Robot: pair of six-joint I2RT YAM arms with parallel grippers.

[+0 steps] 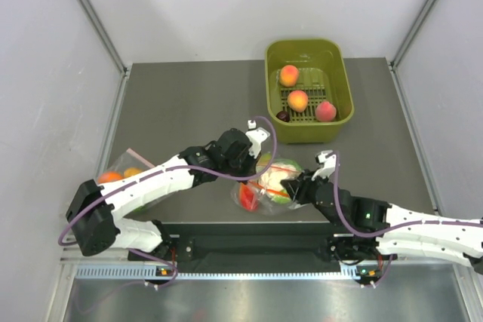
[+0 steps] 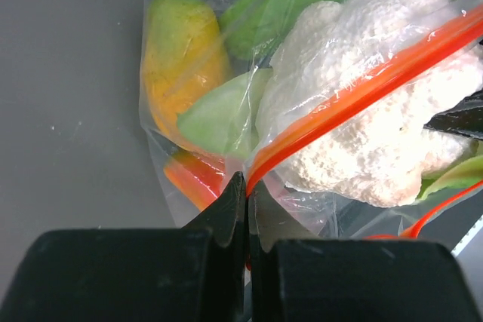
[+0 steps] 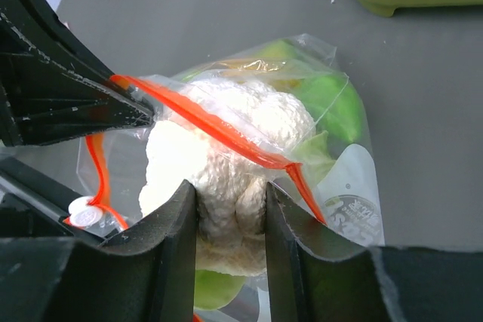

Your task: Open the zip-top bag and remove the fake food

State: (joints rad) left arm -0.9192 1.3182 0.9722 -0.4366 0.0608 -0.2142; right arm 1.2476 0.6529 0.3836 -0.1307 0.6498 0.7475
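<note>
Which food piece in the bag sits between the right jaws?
The cauliflower: the right gripper clamps it from both sides. The green piece, yellow-orange piece and red piece lie deeper in the bag, untouched.

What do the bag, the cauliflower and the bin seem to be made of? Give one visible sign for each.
Bag: thin clear plastic film, glossy; it crinkles and is see-through.
Cauliflower: probably moulded plastic or foam, matt white; pebbly, uniform surface.
Bin: likely hard plastic, smooth green; rounded moulded rim.
</note>
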